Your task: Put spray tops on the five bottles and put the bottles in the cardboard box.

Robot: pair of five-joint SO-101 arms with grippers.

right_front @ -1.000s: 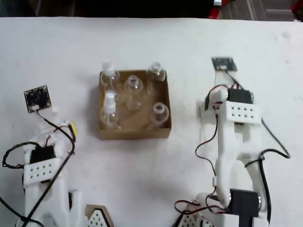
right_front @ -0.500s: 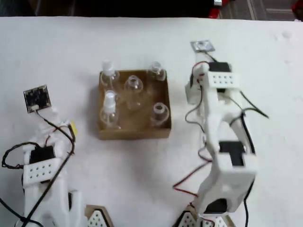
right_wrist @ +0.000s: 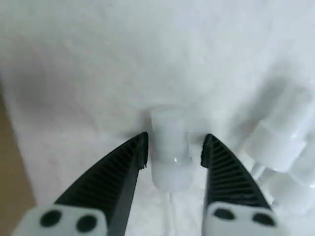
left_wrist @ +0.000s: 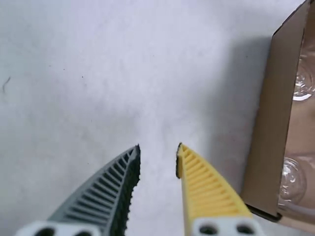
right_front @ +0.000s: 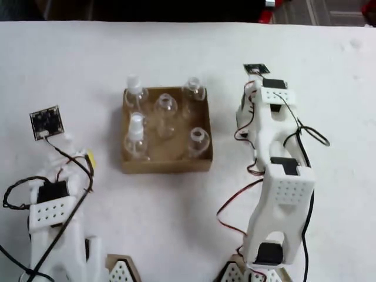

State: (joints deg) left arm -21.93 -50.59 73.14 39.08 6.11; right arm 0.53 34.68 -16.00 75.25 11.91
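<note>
The cardboard box (right_front: 167, 160) sits mid-table and holds several clear bottles. Two bottles on its left side, one at the back (right_front: 136, 89) and one nearer (right_front: 136, 128), carry white spray tops; three others (right_front: 165, 107) have bare necks. To the right of the box my right arm (right_front: 271, 117) is stretched out. My right gripper (right_wrist: 173, 145) is open, its black fingers standing either side of a white spray top (right_wrist: 170, 157) that lies on the table. To the left of the box my left gripper (left_wrist: 158, 150) is open over bare table.
More white spray tops (right_wrist: 278, 140) lie close beside the one between my right fingers. The box wall (left_wrist: 268, 132) stands just beyond my left gripper's yellow finger (left_wrist: 204, 191). The white table (right_front: 176, 53) runs wide behind the box.
My right arm has swung forward and toward the box, then dipped down over the table to its right. The left arm and the bottles have not moved.
</note>
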